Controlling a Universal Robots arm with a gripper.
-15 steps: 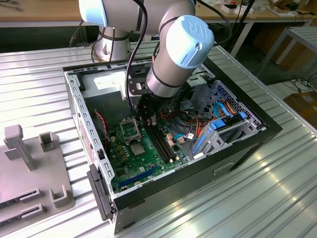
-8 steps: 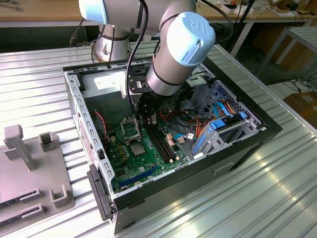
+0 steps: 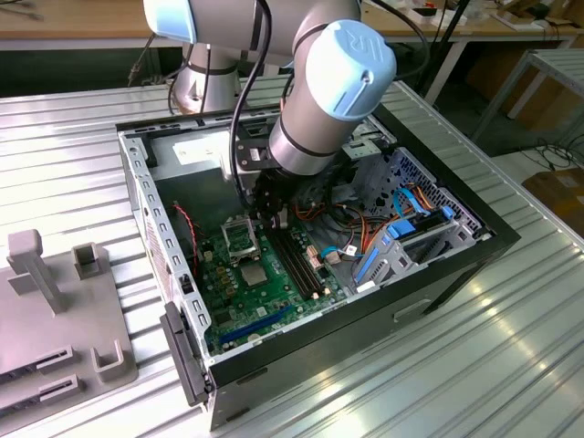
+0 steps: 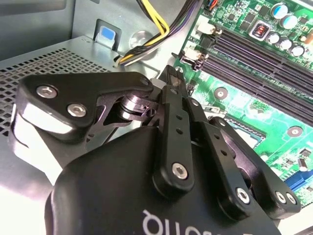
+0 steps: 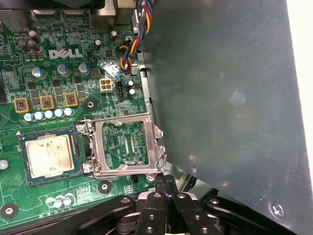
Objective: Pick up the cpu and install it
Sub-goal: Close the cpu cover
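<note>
Closest to us in the first wrist view is the gripper point(image 5: 165, 182), its two black fingers point(image 5: 157, 196) pressed together with nothing between them, poised just beside the hinged metal load plate point(image 5: 128, 147), which is swung open. We see the cpu point(image 5: 50, 155) seated flat in its socket point(image 5: 49, 156) on the green motherboard point(image 5: 58, 73), next to that plate.

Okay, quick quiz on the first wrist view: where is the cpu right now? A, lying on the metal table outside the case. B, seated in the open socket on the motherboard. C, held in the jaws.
B: the cpu sits flat in the socket, its load plate swung open beside it.
</note>
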